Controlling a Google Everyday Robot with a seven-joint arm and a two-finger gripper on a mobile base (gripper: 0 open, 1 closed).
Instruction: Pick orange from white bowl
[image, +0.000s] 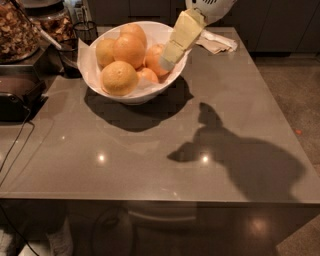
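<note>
The white bowl (136, 95), lined with white paper, stands on the grey table at the back left. It holds several oranges. A deep-orange one (129, 50) sits on top in the middle and another (154, 57) lies at the right side. A paler dimpled one (119, 78) is at the front and a smaller one (147, 75) is half hidden. My gripper (168, 62) reaches down from the top right, its cream tip over the bowl's right rim, right beside the right-hand orange. I cannot tell whether it touches it.
A crumpled white napkin (216, 41) lies behind the bowl at the right. Jars of dried food (17, 30), a dark cup (85, 31) and a black tray (17, 95) crowd the left edge. A cable (15, 145) hangs at the left. The gripper's shadow (235, 150) falls across the table.
</note>
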